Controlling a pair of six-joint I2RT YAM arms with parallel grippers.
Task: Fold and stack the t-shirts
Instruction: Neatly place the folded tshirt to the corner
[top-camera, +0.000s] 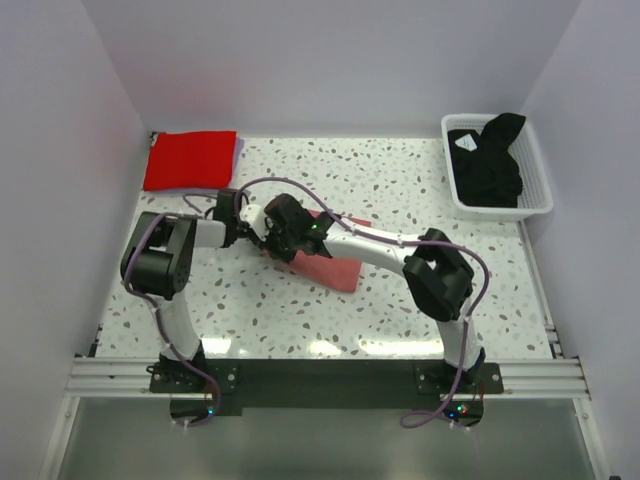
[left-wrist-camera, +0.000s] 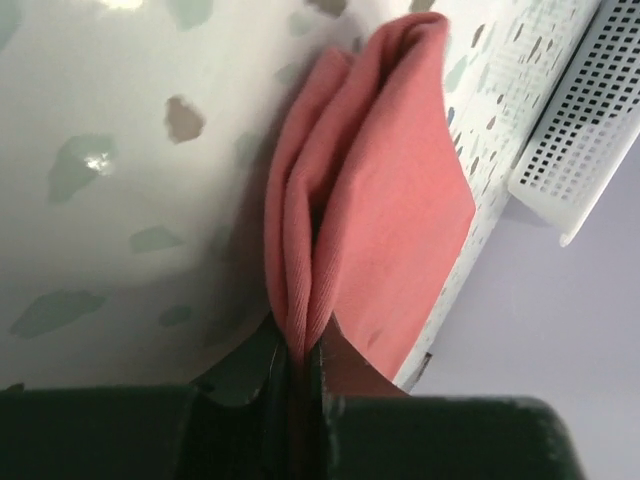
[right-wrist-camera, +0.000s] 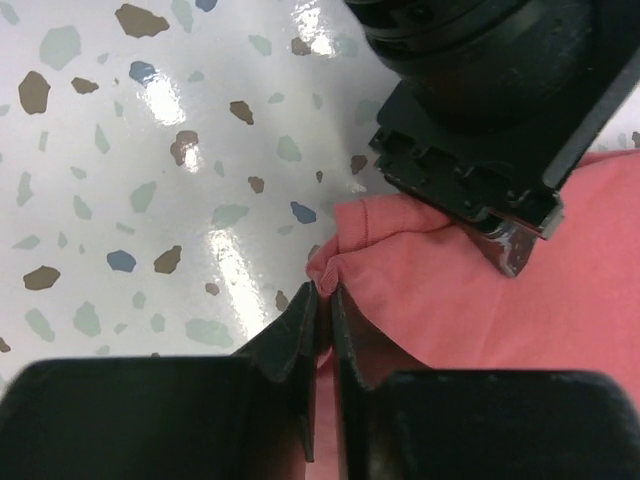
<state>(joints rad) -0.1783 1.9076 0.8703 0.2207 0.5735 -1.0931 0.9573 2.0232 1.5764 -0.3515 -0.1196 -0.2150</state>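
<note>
A folded salmon-pink t-shirt (top-camera: 335, 268) lies mid-table, largely under both arms. My left gripper (left-wrist-camera: 297, 355) is shut on its bunched folded edge (left-wrist-camera: 300, 250). My right gripper (right-wrist-camera: 327, 300) is shut on a corner of the same pink t-shirt (right-wrist-camera: 480, 300), and the left gripper's body (right-wrist-camera: 480, 110) sits just beyond it. In the top view the two grippers (top-camera: 272, 228) meet at the shirt's left end. A bright red t-shirt (top-camera: 190, 158) lies folded at the back left. A black t-shirt (top-camera: 492, 160) is heaped in the white basket (top-camera: 540, 190).
The white slatted basket (left-wrist-camera: 575, 150) stands at the back right corner. White walls close in the speckled table (top-camera: 400, 190) on three sides. A metal rail (top-camera: 320, 375) runs along the near edge by the arm bases.
</note>
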